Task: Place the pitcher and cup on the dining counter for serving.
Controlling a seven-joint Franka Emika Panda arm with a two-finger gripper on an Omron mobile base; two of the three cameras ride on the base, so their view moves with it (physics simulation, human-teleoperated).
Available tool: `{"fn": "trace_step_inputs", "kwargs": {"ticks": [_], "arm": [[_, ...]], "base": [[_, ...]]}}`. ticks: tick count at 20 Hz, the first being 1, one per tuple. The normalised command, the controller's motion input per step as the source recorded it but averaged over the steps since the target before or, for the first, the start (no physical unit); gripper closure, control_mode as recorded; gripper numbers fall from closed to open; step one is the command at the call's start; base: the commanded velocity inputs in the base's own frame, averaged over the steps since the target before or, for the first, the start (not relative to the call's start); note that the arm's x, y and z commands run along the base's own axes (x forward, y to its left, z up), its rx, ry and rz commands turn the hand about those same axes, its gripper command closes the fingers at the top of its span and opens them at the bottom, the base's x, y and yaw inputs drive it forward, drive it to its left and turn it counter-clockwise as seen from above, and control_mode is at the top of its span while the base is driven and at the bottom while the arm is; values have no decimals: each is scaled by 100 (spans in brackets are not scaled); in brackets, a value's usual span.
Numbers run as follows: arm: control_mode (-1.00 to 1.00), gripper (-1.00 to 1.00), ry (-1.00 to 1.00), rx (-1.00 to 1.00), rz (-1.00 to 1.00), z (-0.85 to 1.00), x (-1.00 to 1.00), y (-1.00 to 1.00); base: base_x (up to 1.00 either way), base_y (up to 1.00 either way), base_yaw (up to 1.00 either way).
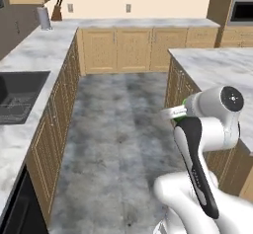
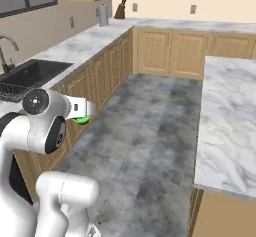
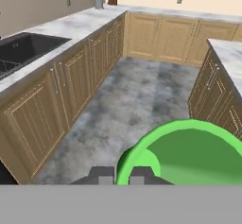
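One green cup (image 3: pixel 189 154) sits clamped in my end effector (image 3: pixel 122 175); the marble table (image 2: pixel 227 126) lies off to my right.

Even, soft light fills the rendered kitchen, bright on the marble wall counter (image 1: pixel 34 55) and the floor (image 2: pixel 145 126), with hardly any cast shadows or glare. Edges look slightly soft and pixelated; the sink (image 3: pixel 19 48) interior is dark, possibly shaded.

Open floor aisle (image 1: pixel 118 129), wall cabinets (image 1: pixel 54 109) left, dining counter (image 1: pixel 217 65) right
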Motion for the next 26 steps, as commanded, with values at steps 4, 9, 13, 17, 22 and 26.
{"fn": "trace_step_inputs", "kwargs": {"ticks": [4,9,13,17,22,26], "arm": [[100,100,0,0,0,0,0,0],[100,100,0,0,0,0,0,0],[100,100,0,0,0,0,0,0],[100,100,0,0,0,0,0,0],[100,100,0,0,0,0,0,0],[100,100,0,0,0,0,0,0]], "base": [[95,27,-46],[95,39,-40],[100,54,-44],[100,54,-43],[100,40,-38],[100,34,-36]]}}
